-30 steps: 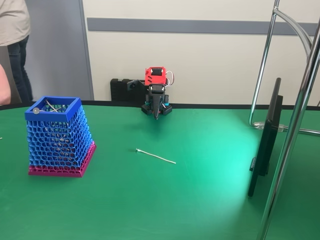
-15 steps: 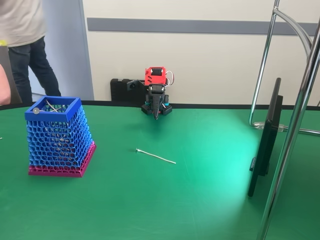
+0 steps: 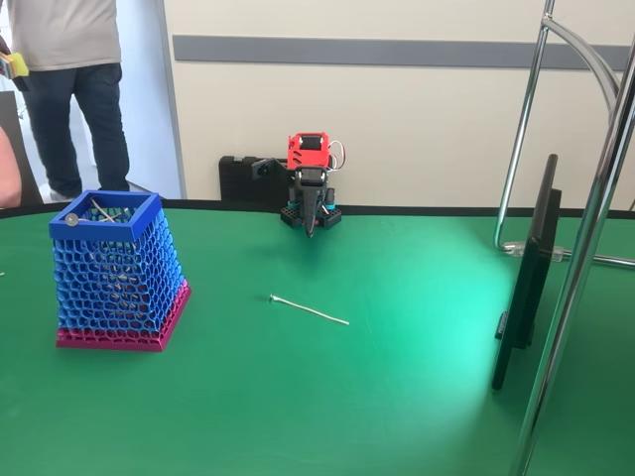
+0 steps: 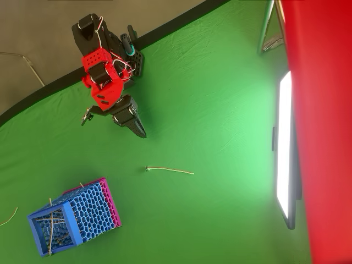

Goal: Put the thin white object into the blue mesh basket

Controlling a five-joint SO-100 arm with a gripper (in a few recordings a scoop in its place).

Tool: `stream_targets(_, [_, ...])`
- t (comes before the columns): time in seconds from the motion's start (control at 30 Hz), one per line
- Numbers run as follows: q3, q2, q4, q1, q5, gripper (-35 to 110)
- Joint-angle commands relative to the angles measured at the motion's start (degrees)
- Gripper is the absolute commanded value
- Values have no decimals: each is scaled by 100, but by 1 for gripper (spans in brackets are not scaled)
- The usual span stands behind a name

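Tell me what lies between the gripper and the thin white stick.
Only bare green table: in the overhead view nothing sits between the gripper and the thin white stick.

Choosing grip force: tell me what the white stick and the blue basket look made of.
White stick: probably plastic or paper, matte, hair-thin with a small knob at one end; hard to tell. Blue basket: likely printed plastic, matte honeycomb mesh, solid rim, pink base.
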Motion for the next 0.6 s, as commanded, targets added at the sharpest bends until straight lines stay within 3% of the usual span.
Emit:
stream_targets(0.0, [44, 9, -35, -26, -9, 1])
stream_targets(0.23, [-272, -378, -158, -26, 193, 1])
stream_targets(0.57, [-1450, -2417, -615, 26, 457, 1])
